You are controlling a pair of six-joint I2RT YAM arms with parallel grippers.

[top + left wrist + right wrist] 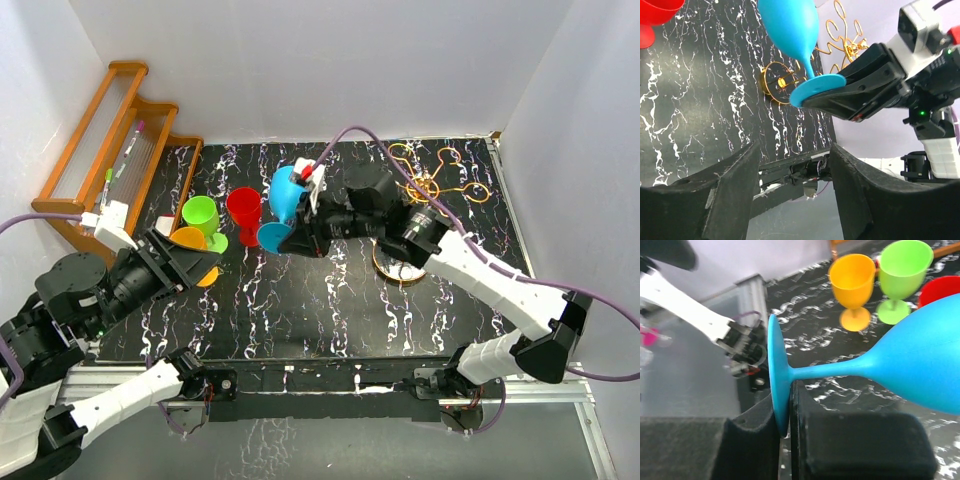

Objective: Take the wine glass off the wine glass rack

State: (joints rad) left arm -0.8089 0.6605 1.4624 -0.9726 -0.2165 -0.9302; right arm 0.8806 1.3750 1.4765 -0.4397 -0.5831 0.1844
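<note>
Top external view: we've got the blue wine glass [285, 192] clear of the gold rack [440, 185], so the main job looks done. Our right hand [298, 240] is clamped on the glass's foot, bowl tilted, above the counter [300, 310], rack well apart to the right. Left hand [192, 262] gapes wide, holding nothing. What's left, prob.: set it down near the red cup [243, 205], green cup [200, 213] & orange cup [856, 280]. Counter's black w/ white veining; white walls [300, 60] around, wooden shelf [105, 150] far left.
</note>
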